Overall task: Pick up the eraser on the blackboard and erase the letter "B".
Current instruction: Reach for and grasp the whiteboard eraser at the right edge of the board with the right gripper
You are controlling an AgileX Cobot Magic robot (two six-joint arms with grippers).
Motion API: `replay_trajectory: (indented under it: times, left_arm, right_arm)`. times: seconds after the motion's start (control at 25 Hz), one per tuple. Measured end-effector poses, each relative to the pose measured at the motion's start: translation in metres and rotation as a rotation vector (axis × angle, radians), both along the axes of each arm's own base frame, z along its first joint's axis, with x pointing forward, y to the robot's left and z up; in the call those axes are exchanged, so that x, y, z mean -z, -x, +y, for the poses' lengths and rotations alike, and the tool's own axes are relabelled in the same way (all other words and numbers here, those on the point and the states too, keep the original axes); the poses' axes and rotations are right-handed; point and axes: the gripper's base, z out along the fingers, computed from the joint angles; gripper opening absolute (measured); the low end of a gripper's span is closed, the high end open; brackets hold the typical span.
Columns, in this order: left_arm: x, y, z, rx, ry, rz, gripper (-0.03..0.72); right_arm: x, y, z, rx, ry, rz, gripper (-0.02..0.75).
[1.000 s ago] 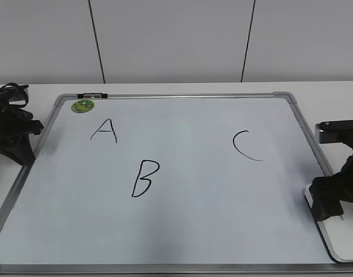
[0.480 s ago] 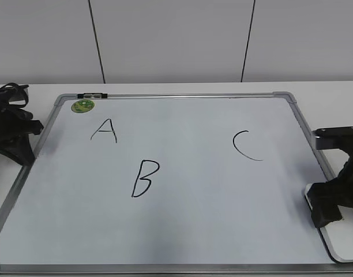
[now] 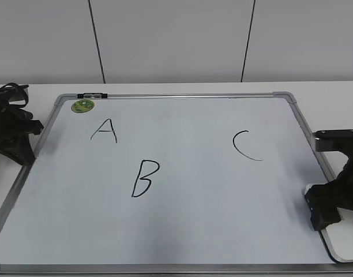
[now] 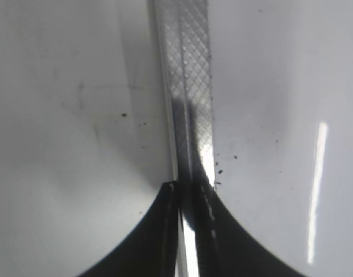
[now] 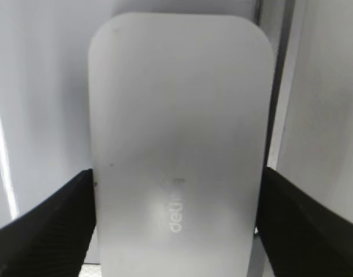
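We see the white eraser lying flat over the blackboard's near right frame; the black letter "B" sits intact left of centre.

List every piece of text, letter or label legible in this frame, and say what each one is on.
"A": black marker, upper left of the blackboard.
"B": black marker, below and right of the A.
"C": black marker, right part of the blackboard.
Pale print on the eraser in the right wrist view: starts "de", the rest too blurred to read.
Green magnet at the blackboard's top left: printed design too small to read.
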Motion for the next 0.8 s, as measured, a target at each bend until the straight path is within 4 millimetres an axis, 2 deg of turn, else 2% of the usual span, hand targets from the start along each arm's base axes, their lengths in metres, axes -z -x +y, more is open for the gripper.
replay_trajectory:
  times: [0.32,0.48,0.8]
  left_arm:
    - [0.0000,0.0000,0.0000,0.000,0.000,0.000,0.034]
    - [0.0000,0.0000,0.0000,0.000,0.000,0.000,0.035]
    - [0.0000,0.0000,0.0000,0.000,0.000,0.000,0.035]
  right_arm:
    - [0.0054,-0.0004,0.0001,0.006,0.002,0.021,0.588]
    - [0.0054,0.0003,0.0000,0.006,0.003,0.028,0.533]
    - [-0.0019,-0.0053,0.0007,0.006,0.009,0.072,0.529]
